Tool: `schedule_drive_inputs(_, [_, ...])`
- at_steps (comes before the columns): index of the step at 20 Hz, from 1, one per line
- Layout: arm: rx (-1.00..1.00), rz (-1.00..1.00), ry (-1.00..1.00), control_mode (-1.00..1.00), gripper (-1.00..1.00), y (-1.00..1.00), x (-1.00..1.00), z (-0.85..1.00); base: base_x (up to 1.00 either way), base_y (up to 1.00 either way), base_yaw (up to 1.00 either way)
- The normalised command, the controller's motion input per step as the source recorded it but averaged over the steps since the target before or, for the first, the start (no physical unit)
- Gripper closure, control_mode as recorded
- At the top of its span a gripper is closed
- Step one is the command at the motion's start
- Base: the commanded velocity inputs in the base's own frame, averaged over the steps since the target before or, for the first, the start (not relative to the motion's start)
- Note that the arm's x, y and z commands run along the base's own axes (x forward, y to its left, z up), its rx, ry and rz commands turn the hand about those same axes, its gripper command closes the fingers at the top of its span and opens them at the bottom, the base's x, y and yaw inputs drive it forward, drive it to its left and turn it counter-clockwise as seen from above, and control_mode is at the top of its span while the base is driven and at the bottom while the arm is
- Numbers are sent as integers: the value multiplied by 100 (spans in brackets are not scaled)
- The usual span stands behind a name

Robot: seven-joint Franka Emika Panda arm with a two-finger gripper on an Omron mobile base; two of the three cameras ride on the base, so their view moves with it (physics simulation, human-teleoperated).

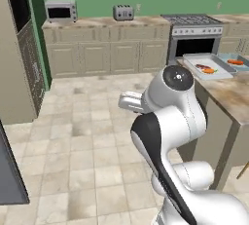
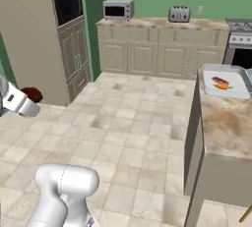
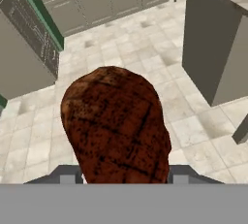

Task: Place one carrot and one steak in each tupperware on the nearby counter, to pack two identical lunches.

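- Gripper (image 3: 123,179) jaws are closed on a brown steak (image 3: 116,123); in the hand view the steak is seen rising between the fingertips, above the tiled floor.
- In the right base view, the steak (image 2: 32,94) is seen at the far left, held at the end of the arm, well apart from the counter (image 2: 229,123).
- On the counter, the large whitish container (image 2: 225,81) is seen to hold a steak and a carrot already.
- Further right in the left base view, a second container (image 1: 239,62) holding a carrot is seen; its steak is judged missing.
- Step in hand is judged to be the carrying of the steak. Next, the steak is to be brought over the second container and released.
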Motion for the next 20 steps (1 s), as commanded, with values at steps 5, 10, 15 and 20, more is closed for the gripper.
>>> schedule_drive_inputs(5, [0, 0, 0, 100, 100, 0, 0, 0, 100, -23, -27])
schedule_drive_inputs(10, [0, 0, 0, 100, 100, 0, 0, 0, 100, -3, -30])
schedule_drive_inputs(15, [0, 0, 0, 100, 100, 0, 0, 0, 100, 0, -35])
schedule_drive_inputs(20, [0, 0, 0, 100, 100, 0, 0, 0, 100, 15, -44])
